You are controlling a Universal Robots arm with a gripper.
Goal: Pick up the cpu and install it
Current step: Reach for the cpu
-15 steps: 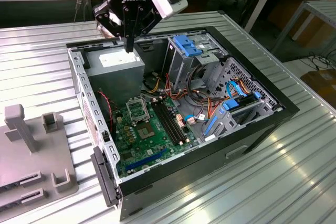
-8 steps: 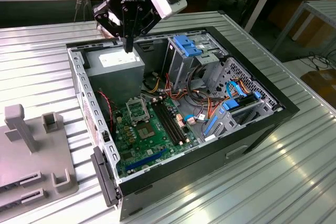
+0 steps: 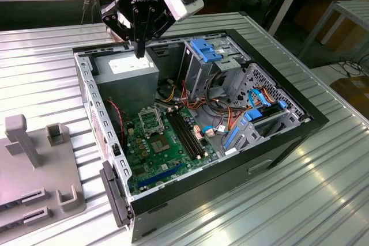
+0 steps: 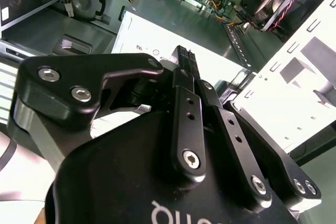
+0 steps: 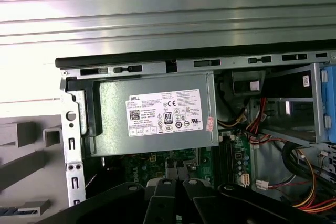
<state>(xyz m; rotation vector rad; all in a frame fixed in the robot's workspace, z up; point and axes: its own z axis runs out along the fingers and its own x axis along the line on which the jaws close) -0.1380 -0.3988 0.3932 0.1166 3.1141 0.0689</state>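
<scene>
The cpu (image 3: pixel 159 144), as I read it, lies flat on the motherboard (image 3: pixel 176 156), the hollow frame (image 3: pixel 151 120) between it and the power supply (image 3: pixel 127 72). My gripper (image 3: pixel 140 53) hangs clenched, seemingly empty, above that supply, probably to clear the cables.

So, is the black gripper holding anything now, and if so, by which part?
It seems to hold nothing: the black gripper hangs shut above the large grey metal box, with nothing visible in its grip.

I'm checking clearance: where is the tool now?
In the exterior view, the tool hangs over the labelled grey box in the case's far corner, on the exterior view's left.
</scene>
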